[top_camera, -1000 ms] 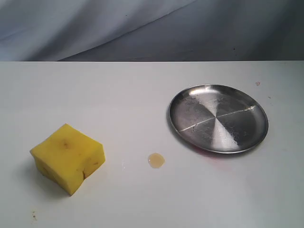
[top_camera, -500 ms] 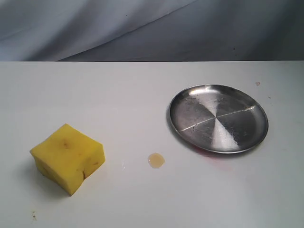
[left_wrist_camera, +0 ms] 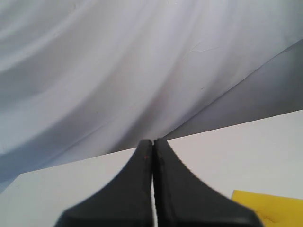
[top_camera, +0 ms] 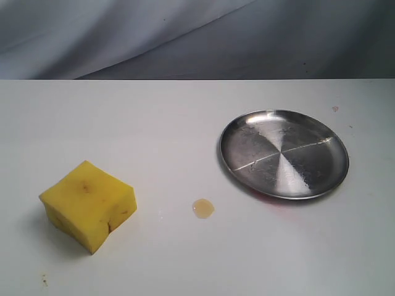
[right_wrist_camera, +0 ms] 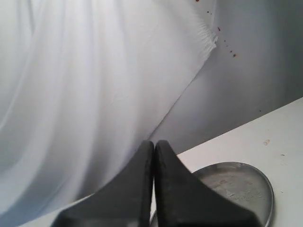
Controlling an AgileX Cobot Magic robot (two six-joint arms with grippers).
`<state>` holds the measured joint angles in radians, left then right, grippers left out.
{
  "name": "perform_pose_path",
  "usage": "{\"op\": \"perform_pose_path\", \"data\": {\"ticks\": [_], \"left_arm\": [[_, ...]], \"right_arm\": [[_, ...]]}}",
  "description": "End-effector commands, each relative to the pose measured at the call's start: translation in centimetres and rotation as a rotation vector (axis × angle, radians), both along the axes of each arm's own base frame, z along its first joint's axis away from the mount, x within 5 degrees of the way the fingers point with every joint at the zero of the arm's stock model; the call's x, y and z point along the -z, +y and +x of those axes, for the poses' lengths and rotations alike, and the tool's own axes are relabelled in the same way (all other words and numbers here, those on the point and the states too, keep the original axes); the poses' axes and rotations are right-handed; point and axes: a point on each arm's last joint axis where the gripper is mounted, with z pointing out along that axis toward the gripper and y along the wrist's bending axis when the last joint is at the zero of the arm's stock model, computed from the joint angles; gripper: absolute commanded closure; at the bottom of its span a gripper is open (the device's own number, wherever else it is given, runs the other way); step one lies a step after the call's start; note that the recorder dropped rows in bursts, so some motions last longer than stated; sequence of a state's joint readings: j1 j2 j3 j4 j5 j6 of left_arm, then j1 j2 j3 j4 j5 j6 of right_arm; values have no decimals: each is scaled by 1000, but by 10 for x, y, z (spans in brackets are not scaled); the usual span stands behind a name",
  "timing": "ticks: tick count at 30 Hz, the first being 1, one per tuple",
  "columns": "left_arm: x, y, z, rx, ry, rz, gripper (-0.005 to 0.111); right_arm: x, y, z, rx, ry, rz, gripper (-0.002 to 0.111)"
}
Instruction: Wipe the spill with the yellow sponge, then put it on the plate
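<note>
Though exterior-only, spill [top_camera: 203, 208] near sponge [top_camera: 89, 205].

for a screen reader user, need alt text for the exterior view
A yellow sponge sits at the left of a white table, with a small amber spill to its right and a bare silver plate farther right and back. Grey cloth hangs behind.

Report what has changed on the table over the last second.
Nothing has visibly changed. The thick yellow foam sponge, the small amber puddle and the round silver metal plate all lie where they were, apart from one another and untouched.
</note>
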<state>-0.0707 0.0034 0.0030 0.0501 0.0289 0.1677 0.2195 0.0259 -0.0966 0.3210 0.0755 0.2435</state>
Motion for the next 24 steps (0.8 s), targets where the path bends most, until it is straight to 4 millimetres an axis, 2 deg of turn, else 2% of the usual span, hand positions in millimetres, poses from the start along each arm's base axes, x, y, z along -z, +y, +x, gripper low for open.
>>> {"op": "perform_pose_path", "data": {"ticks": [1,5,6,7,9,11,12,15,18,21,22,24], "left_arm": [[-2,0,0,0,-14,-17,107],[-2,0,0,0,-14,-17,107],[-2,0,0,0,-14,-17,107],[-2,0,0,0,-14,-17,107],[-2,0,0,0,-14,-17,107],[-2,0,0,0,-14,-17,107],[-2,0,0,0,-14,-17,107],[-2,0,0,0,-14,-17,107],[-2,0,0,0,-14,-17,107],[-2,0,0,0,-14,-17,107],[-2,0,0,0,-14,-17,107],[-2,0,0,0,-14,-17,107]], "right_arm": [[-31,6,14,-24,96,-152,108],[-49,21,53,-117,247,-294,108],[-57,38,77,-233,309,-360,108],[-60,51,88,-320,325,-399,108],[-63,91,124,-512,392,-467,108],[-53,135,154,-640,453,-554,108],[-39,163,168,-707,507,-604,108],[-18,218,190,-825,591,-718,108],[2,270,202,-932,640,-863,108],[5,323,210,-1011,607,-984,108],[4,333,211,-1027,596,-1001,107],[2,354,213,-1082,598,-1036,93]]}}
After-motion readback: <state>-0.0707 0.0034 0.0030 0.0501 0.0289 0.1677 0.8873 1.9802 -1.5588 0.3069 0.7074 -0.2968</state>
